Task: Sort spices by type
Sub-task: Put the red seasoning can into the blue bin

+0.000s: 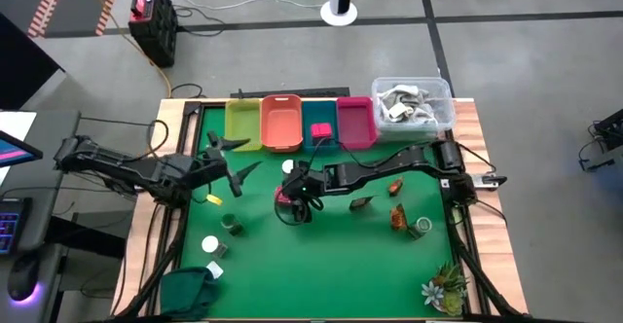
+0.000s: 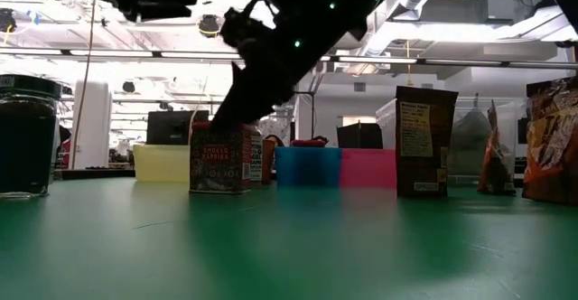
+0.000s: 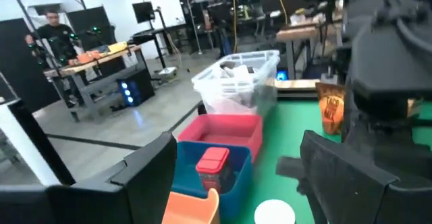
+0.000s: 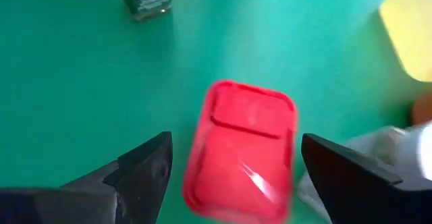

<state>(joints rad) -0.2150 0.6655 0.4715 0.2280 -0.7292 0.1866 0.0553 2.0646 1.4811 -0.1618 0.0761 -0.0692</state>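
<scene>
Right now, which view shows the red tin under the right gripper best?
Right wrist view: the red tin fills the frame between the right gripper's open fingers. Low view shows its labelled side; high view barely shows it; left wrist view doesn't.

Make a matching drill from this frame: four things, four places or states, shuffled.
Things:
1. right end effector
2. left end effector
3. blue bin
4. clear tub

Places or states:
A. holds one red tin
B. open, above the red paprika tin mid-mat
C. far right end of the bin row, white-grey items inside
D. open, empty, near the yellow bin

Pairs: 1-B, 2-D, 3-A, 4-C
</scene>
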